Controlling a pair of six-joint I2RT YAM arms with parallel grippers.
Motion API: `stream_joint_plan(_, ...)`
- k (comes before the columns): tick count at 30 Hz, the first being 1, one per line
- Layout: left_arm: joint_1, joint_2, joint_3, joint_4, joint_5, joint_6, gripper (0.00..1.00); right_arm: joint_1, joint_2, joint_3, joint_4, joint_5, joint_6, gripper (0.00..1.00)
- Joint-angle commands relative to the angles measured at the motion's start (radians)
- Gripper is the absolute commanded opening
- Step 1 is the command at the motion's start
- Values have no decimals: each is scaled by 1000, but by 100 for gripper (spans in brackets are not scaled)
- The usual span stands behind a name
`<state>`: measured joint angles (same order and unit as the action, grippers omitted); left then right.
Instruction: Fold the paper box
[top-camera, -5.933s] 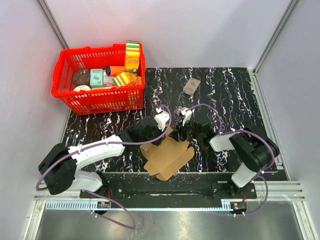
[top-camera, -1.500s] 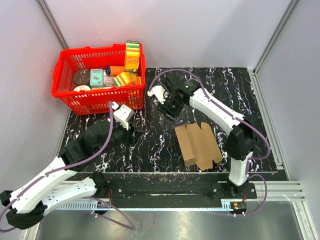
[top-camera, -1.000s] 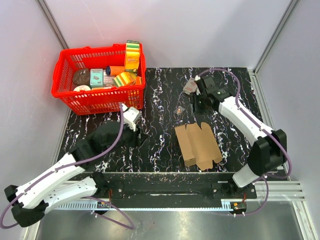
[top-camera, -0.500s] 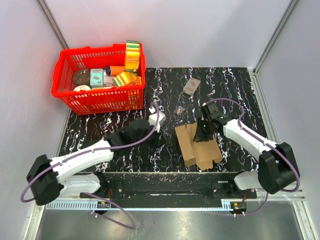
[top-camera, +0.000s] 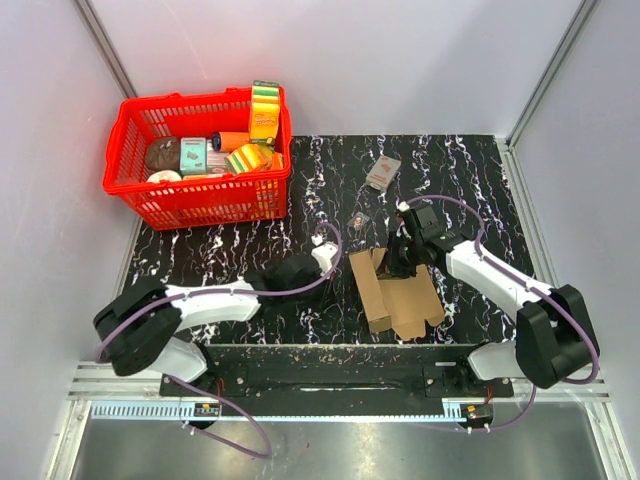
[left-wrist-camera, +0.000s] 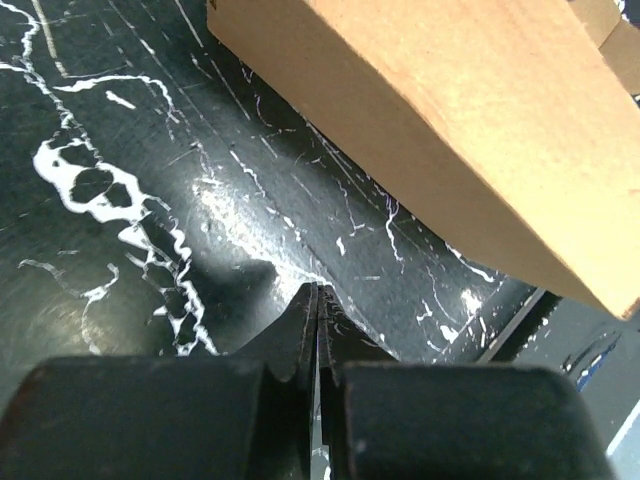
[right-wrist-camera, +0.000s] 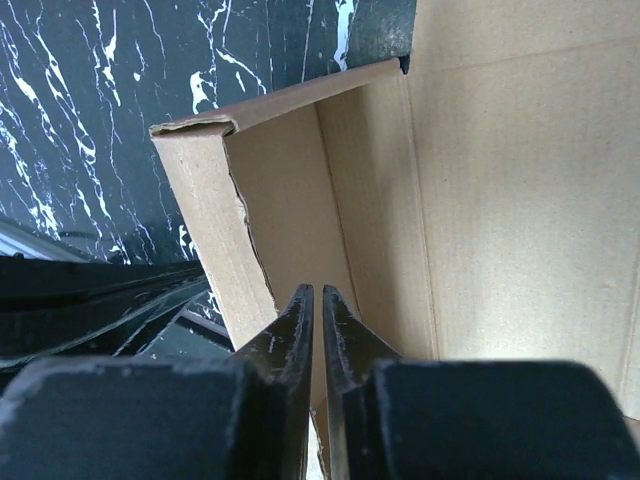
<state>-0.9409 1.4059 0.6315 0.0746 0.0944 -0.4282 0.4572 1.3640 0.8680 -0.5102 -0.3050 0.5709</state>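
In the view from above, the paper box (top-camera: 398, 295) lies open and partly folded on the black marbled counter (top-camera: 470, 190), near its front edge, between the two arms. The left tool (top-camera: 332, 265) is low, just beside the box's left edge. The right tool (top-camera: 394, 270) hangs over the far part of the cardboard. From here I cannot tell how either tool stands. A red basket (top-camera: 205, 100) full of goods is at the far left, and a small grey-and-red packet (top-camera: 382, 172) lies behind the box, well apart from it.

The left wrist camera shows what the top view hides: the two black fingers (left-wrist-camera: 300, 335) are pressed together with nothing between them. Their tips are at the counter, and the box's edge runs near them but does not touch.

The right wrist camera shows its fingers (right-wrist-camera: 290, 320) almost pressed together, only a thin slit between them, directly over the cardboard. One narrow flap at the box's left side stands up.
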Motion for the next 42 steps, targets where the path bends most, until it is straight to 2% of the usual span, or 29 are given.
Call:
stream_joint_plan(1,-4,76,-70,362,65,-127,0,5,-45,-15,48,-49,21,12)
stream_joint_plan(7,-2,208,-171,713,87,-363,0,6,-77,-29,47,-55,30,10)
stream_joint_plan(10,4,234,-217,818,54,-478,0,6,-88,-35,47,-59,37,10)
stream_joint_plan(15,10,281,-233,892,54,-633,0,12,-97,-41,53,-74,46,9)
stream_joint_plan(22,13,452,-257,1204,107,-791,0,66,-71,-43,81,-77,63,9)
stream_joint_plan(24,13,465,-266,1226,105,-804,0,78,-65,-41,91,-71,66,9)
stream_joint_plan(32,13,420,-279,1150,87,-790,0,139,-14,-18,121,-65,84,9)
stream_joint_plan(42,25,455,-343,1281,87,-860,0,201,46,-4,145,-40,102,9)
